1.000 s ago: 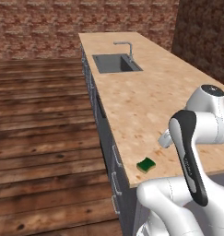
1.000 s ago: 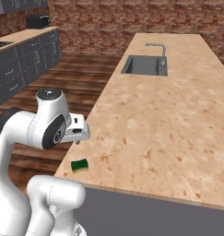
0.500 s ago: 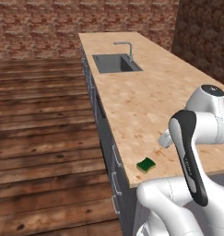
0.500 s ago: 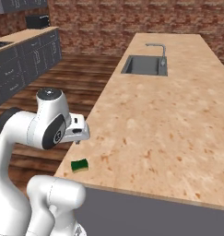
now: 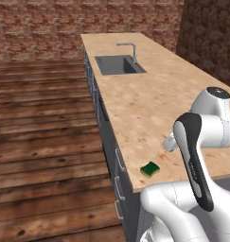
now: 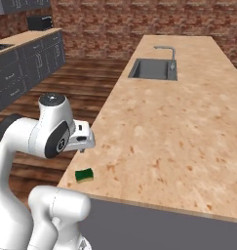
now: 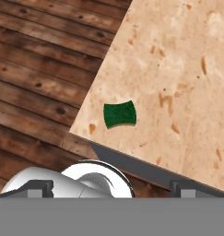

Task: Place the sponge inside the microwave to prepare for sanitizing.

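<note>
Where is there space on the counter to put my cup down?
Nearly everywhere. The counter is bare from the sponge, near the front corner, up to the sink with its faucet at the far end. The one busy spot is that corner, where the gripper hovers above the sponge.

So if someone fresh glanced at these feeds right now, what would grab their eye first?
Probably the sponge, a small dark green block lying alone near the corner of the long speckled counter, close to the edge above the wooden floor. Next, the white arm bent over that corner, its gripper open above the sponge and not touching it. Far down the counter sits the sink with its faucet.
</note>
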